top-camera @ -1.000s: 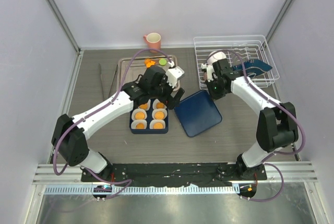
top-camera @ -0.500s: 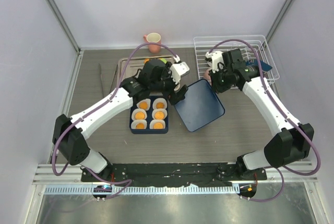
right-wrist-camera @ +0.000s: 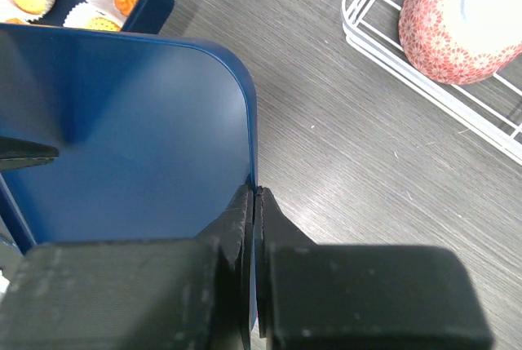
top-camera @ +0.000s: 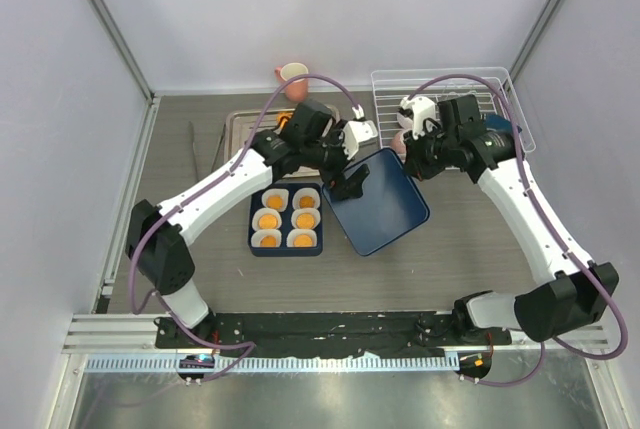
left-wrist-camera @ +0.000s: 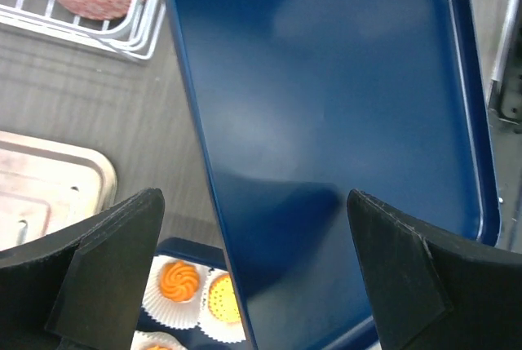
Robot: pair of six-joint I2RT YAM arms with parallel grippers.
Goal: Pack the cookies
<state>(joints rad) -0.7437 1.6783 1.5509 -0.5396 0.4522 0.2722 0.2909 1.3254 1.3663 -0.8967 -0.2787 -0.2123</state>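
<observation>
Cookies (top-camera: 303,239) tops-up in box (top-camera: 285,252); long ax. near-far.

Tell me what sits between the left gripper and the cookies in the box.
The blue lid, pinched at its rim by the shut right gripper, sits right ahead of the open left gripper and fills the view between its fingers. The cookies in the box sit beside the lid's edge, uncovered.

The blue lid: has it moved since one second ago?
Yes. The blue lid has shifted toward the back wall. Its far edge now reaches the wire rack's near corner, pinched in the right pincer.
</observation>
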